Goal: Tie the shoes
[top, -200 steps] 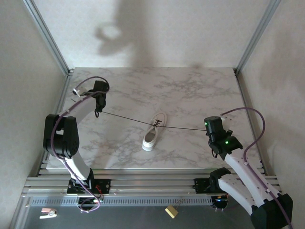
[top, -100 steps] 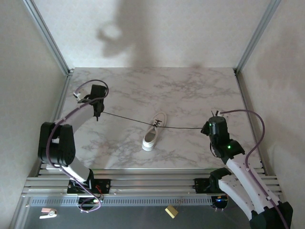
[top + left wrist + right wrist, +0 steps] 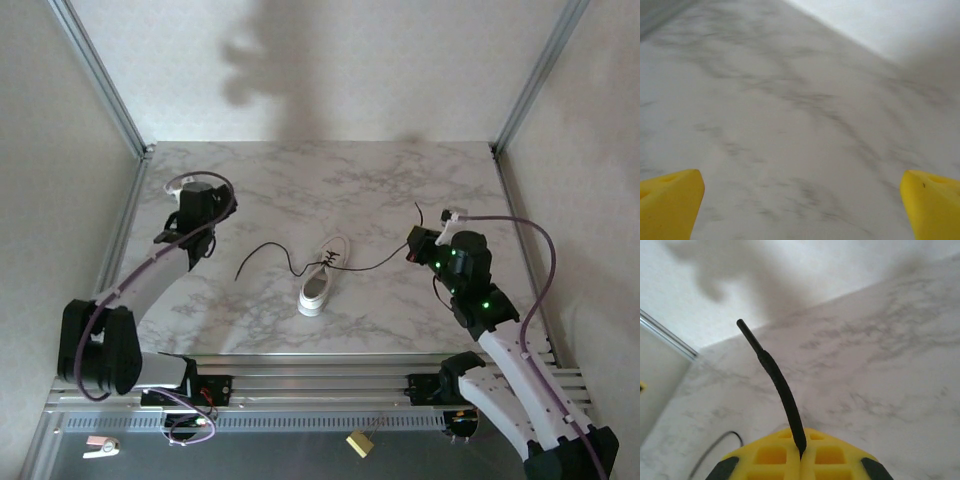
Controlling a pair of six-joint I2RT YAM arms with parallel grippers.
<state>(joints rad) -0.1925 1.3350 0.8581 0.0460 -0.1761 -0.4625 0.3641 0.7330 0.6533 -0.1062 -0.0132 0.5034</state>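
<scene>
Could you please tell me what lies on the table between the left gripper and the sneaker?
A slack black lace, trailing from the sneaker toward the left gripper, as the top view shows.

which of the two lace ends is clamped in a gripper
The lace end right of the sneaker, pinched in the shut right gripper. The other end lies slack on the table, free of the open left gripper.

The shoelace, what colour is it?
Black. It shows best in the right wrist view, where the lace end sticks up from the shut right claw.
</scene>
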